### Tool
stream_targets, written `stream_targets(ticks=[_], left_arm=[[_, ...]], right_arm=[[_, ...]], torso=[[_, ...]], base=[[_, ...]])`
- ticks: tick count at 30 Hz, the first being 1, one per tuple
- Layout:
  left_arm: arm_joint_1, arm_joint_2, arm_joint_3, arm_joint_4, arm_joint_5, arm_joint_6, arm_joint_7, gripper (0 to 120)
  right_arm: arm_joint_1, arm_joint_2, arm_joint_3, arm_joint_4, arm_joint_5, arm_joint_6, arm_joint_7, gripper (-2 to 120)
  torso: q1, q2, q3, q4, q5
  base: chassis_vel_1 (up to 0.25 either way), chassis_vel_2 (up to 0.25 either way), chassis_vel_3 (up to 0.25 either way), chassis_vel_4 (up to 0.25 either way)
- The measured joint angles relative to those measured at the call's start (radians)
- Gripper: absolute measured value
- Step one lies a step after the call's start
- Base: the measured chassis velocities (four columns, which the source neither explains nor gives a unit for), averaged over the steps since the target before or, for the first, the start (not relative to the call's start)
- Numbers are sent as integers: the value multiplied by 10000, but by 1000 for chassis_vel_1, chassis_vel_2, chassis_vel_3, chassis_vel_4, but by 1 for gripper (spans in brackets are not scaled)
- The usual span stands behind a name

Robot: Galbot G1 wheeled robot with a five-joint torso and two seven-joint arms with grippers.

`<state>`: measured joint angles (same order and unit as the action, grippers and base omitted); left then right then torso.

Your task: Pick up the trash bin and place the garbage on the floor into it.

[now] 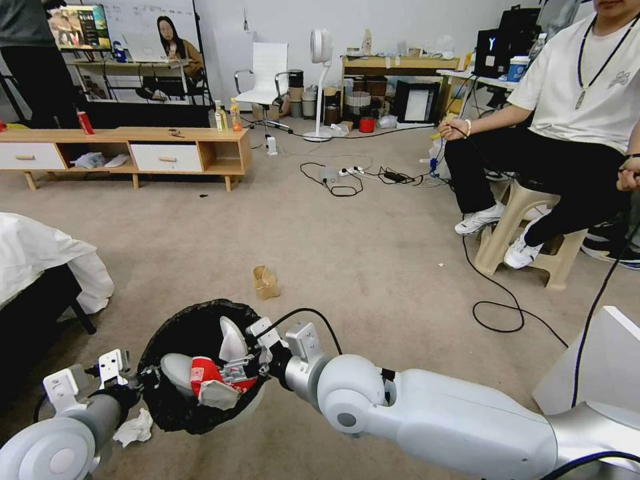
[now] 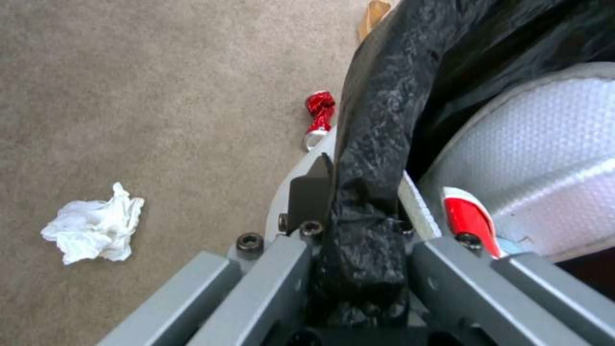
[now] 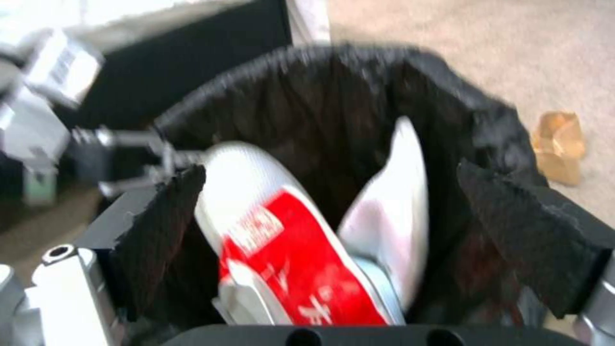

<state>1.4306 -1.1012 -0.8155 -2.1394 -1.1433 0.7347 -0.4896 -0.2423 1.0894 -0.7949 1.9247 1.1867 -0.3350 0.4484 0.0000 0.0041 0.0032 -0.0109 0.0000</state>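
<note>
The left gripper (image 2: 359, 250) clenched the trash bin (image 1: 193, 407) rim at nine o'clock; the right gripper (image 3: 359, 250), spread, released the wrapper (image 3: 301, 269). Next likely: the paper cup.

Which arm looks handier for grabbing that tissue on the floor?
Probably right. The left gripper is clamped on the bin rim, holding it. The right gripper is open above the bin, so it is free for the tissue.

A lab staged as a home: carpet (image 1: 373, 253), TV cabinet (image 1: 127, 152), cluttered workbenches (image 1: 400, 65)
</note>
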Motion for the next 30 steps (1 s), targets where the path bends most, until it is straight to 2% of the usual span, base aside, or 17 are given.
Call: stream_targets(ticks=[10, 16, 19, 21, 22, 25, 26, 27, 29, 30], left_arm=[[35, 16, -16, -3, 5, 5, 5, 1], [62, 20, -35, 0, 7, 8, 12, 1], [63, 20, -43, 5, 23, 8, 14, 1], [84, 28, -56, 14, 80, 8, 32, 1], [84, 28, -56, 14, 80, 8, 32, 1], [127, 51, -87, 31, 145, 8, 60, 1], [127, 51, -87, 31, 145, 8, 60, 1], [133, 77, -100, 30, 146, 9, 74, 1], [134, 93, -108, 29, 145, 9, 80, 1], [138, 120, -134, 31, 146, 9, 89, 1]], right_arm=[[-54, 15, 168, 259, 195, 457, -283, 100], [-244, -545, 840, 740, 358, 642, -362, 100], [-486, -986, 1539, 979, 377, 690, -415, 100], [-993, -1492, 2513, 1145, 230, 836, -545, 100], [-993, -1492, 2513, 1145, 230, 836, -545, 100], [-1939, -2132, 3942, 1437, -264, 1199, -770, 100], [-1939, -2132, 3942, 1437, -264, 1199, -770, 100], [-2510, -2461, 4730, 1658, -619, 1388, -908, 100], [-2766, -2651, 5104, 1738, -880, 1523, -993, 100], [-3269, -3026, 5763, 1847, -1474, 1844, -1209, 100]], torso=[[0, 0, 0, 1, 0], [0, 0, -1, 1, 0], [0, 0, 0, 3, 0], [0, 0, 0, -2, 1], [0, 0, 0, -2, 1], [0, 0, -1, -2, 1], [0, 0, -1, -2, 1], [0, 0, -1, 2, 4], [0, -1, -1, 2, 3], [0, -1, -1, 0, 2]], base=[[0, 0, 0, 0], [0, 0, 0, 0], [0, 0, 0, 0], [0, 0, 0, 0], [0, 0, 0, 0], [0, 0, 0, 0], [0, 0, 0, 0], [0, 0, 0, 0], [0, 0, 0, 0], [0, 0, 0, 0]])
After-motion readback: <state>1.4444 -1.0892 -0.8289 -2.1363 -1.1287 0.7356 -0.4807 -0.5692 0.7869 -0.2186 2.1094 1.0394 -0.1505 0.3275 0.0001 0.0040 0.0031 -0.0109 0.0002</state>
